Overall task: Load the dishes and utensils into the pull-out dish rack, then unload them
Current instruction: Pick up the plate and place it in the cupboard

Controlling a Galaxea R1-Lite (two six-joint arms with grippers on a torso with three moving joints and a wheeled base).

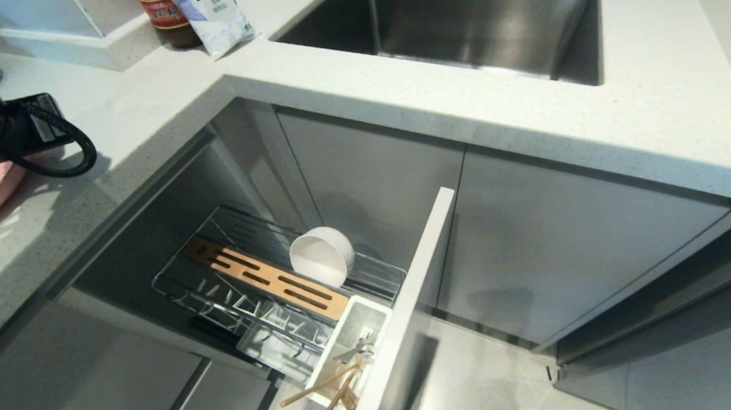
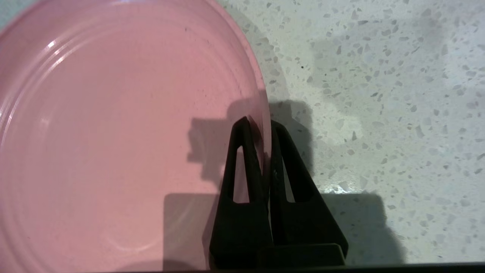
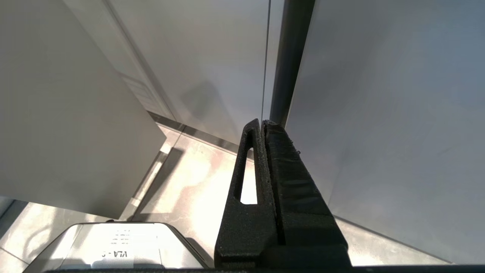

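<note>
Jaws of our left gripper: pinched on pink plate rim, one finger above, one beneath; our right gripper: pressed together, empty.

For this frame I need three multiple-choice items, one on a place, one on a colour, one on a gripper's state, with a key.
1. Where is the round off-white bowl?
A. in the steel sink
B. on its side in the pull-out chrome wire dish rack
C. on the speckled white countertop

2. What colour is the large flat round plate?
A. pink
B. blue
C. white

3. What is the left gripper doing?
A. standing open above the plate
B. shut on nothing
C. shut on the plate's rim

Key: 1 B, the head view shows it tipped beside the rack's slotted wooden strip; 2 A, the left wrist view shows it pink; 3 C, one finger lies on each side of the rim.
</note>
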